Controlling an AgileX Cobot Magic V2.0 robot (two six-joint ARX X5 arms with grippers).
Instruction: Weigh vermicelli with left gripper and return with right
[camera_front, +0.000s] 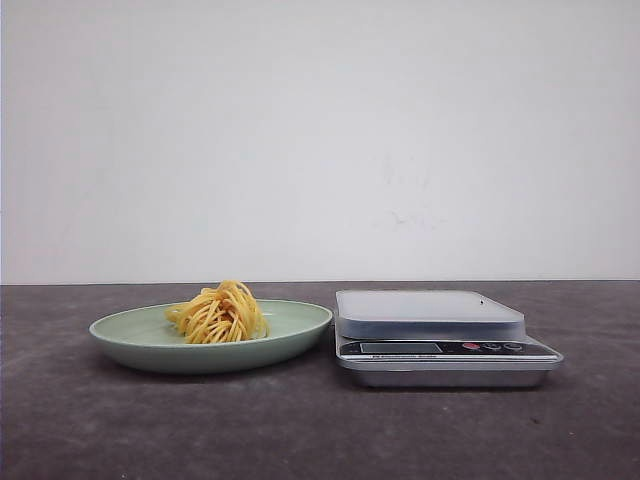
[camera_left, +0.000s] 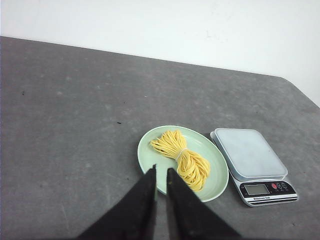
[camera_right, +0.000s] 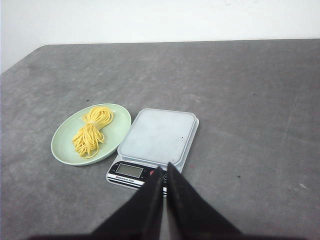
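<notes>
okay, here's where i am: the vermicelli (camera_front: 219, 313) is sitting on the pale green plate (camera_front: 300, 326), a loose yellow nest heaped at about the plate's middle in the front view, well inside the rim. right beside the plate, on its right, is the kitchen scale (camera_front: 440, 337), its flat grey platform (camera_front: 428, 305) bare and its dark control strip (camera_front: 447, 348) with a small display and red button facing the front camera. plate and scale look just about touching at their near edges, though i can't be sure of contact. both rest on the dark grey table (camera_front: 120, 420) with a plain white wall (camera_front: 320, 130) behind. neither of my arms shows in the front view. from my left wrist, my left gripper (camera_left: 160, 172) hangs above the table with its two black fingers drawn in to a narrow slit, nothing between them, the tips lined up over the near rim of the plate and the noodles just past them. from my right wrist, my right gripper (camera_right: 163, 170) is the same story: fingers pinched nearly together, holding nothing, tips hovering over the scale's control strip, with the plate and noodles off to the side beyond the scale.
</notes>
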